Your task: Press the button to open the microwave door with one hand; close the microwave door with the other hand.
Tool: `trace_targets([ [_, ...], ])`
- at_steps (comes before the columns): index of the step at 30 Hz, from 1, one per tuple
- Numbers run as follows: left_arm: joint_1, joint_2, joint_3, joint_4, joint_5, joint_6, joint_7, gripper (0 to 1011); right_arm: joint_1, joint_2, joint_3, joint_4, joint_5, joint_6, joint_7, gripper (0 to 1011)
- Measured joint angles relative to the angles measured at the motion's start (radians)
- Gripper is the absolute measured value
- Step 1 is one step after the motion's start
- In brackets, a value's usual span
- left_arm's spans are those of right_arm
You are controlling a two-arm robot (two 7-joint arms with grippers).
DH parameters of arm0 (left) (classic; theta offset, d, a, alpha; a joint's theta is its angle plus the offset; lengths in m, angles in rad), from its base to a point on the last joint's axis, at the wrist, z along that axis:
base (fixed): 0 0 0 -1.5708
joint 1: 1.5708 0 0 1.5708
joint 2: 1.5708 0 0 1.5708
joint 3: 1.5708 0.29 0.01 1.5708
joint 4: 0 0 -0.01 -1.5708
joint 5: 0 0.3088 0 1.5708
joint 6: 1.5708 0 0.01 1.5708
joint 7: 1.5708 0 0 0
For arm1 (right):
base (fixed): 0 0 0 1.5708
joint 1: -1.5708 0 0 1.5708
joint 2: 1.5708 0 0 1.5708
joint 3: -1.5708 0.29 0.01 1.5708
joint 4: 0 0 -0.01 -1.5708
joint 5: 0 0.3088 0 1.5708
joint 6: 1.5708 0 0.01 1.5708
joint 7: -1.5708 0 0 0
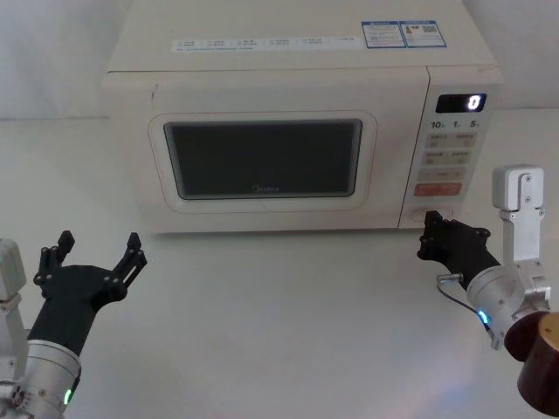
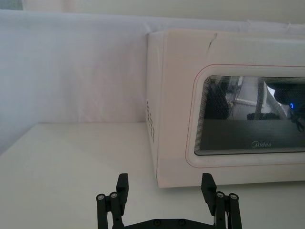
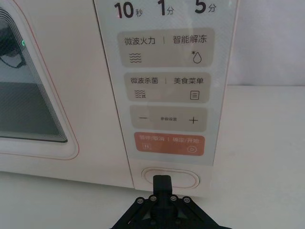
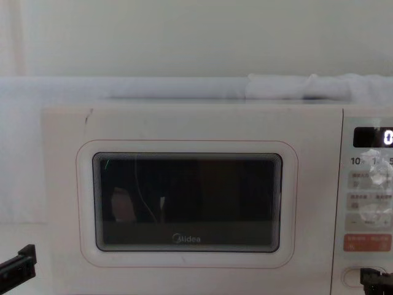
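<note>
at the door-release button, right gripper closing in

low on the control panel, under the orange-pink key (image 3: 171,144), sits the button (image 3: 170,178), and our right gripper (image 3: 161,181) has its tip at the button's face; whether it touches or stops just short we cannot tell. its jaws look pressed together into one blunt point. the microwave door (image 1: 262,161) lies flush with the cabinet, so we judge the first step, the press, to be in hand and not yet done.

our left gripper (image 1: 96,255) hovers above the worktop (image 1: 279,305) off the door's left corner, well apart from it, jaws spread wide and gripping nothing.

next, we think, comes a short straight push into the button, kept off the orange-pink key just above. once the door swings out, the left gripper would need to get behind its free edge and push it shut.

by our count: one microwave (image 1: 288,52), one door, one wide button, one orange-pink key, three pale double keys above it, one display (image 1: 460,102), two grippers.
</note>
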Motion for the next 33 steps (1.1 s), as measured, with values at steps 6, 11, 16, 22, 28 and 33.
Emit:
trace_targets([
  [6,0.000,0.000,0.000,0.000,0.000,0.000,0.000,1001,0.008,-0.003,0.001,0.004,-0.001,0.015,-0.003,0],
  [11,0.000,0.000,0.000,0.000,0.000,0.000,0.000,1001,0.012,-0.005,0.003,0.005,-0.002,0.027,-0.008,0],
  [16,0.000,0.000,0.000,0.000,0.000,0.000,0.000,1001,0.015,-0.006,0.006,0.005,-0.003,0.034,-0.009,0],
  [22,0.000,0.000,0.000,0.000,0.000,0.000,0.000,1001,0.021,-0.007,0.008,0.010,-0.003,0.037,-0.009,0],
  [28,0.000,0.000,0.000,0.000,0.000,0.000,0.000,1001,0.028,-0.008,0.010,0.020,-0.004,0.038,-0.009,0],
  [33,0.000,0.000,0.000,0.000,0.000,0.000,0.000,1001,0.033,-0.010,0.011,0.032,-0.003,0.038,-0.009,0],
])
